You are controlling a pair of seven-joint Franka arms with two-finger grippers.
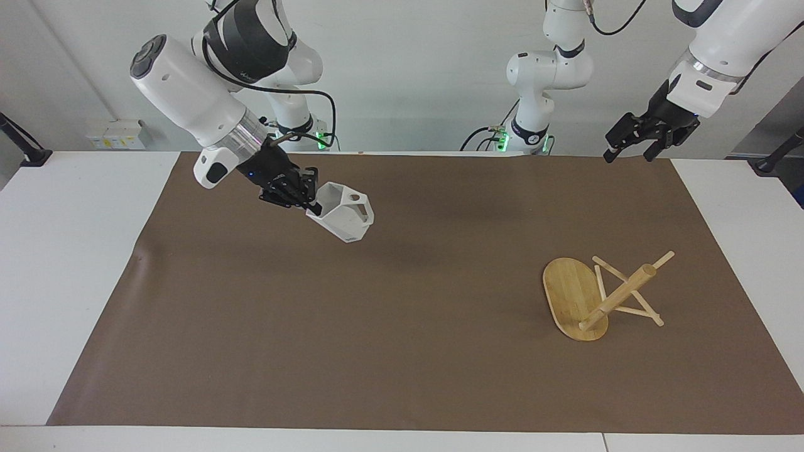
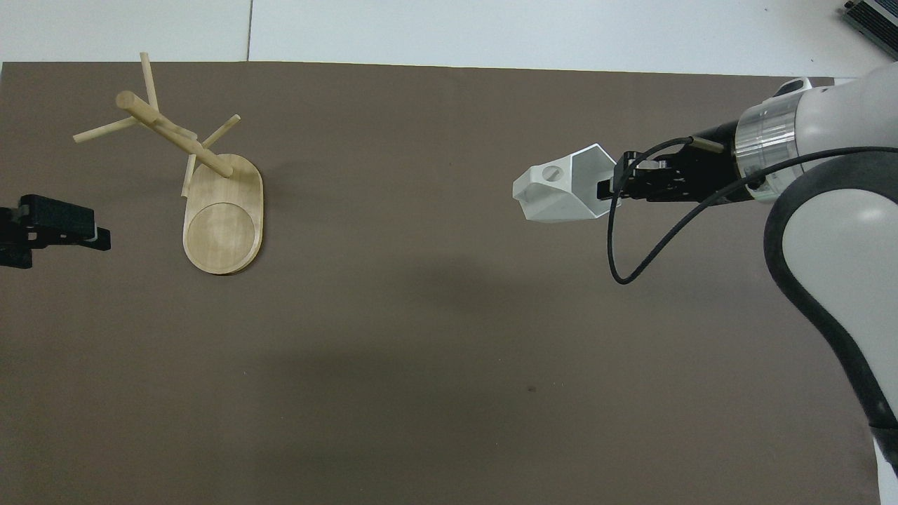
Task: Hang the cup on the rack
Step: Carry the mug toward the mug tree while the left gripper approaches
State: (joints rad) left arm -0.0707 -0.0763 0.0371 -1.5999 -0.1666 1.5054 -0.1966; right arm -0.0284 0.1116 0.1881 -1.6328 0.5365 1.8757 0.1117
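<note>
The right hand (image 1: 309,199) is clenched on the rim of the cup (image 1: 342,218) and holds it in the air over the brown mat (image 1: 389,351), toward the right arm's end of the worktop (image 1: 69,251). The cup is tipped: its mouth faces the hand, its base points away and down, and the handle with its round hole sits on the upper side, pointing toward the left arm's end.

The rack (image 1: 600,295) stands on the mat well apart from the cup, toward the left arm's end and farther from the robots than the spot under the cup. Its base (image 1: 568,292) lies flat; the post (image 1: 619,295) rises from the end of the base farther from the robots, and thin pegs (image 1: 628,311) cross it near the top, their tips sticking out sideways and upward. No peg carries anything.

So the move in hand turns on one line: from the cup, the rack lies across the mat toward the left arm and a little away from the robots. The handle already leads that way, which suits threading its hole over a peg tip.

The left hand (image 1: 647,135) is released and empty. It hangs over the mat's edge at the left arm's end, nearer to the rack than the right hand is, and moves slowly inward.
</note>
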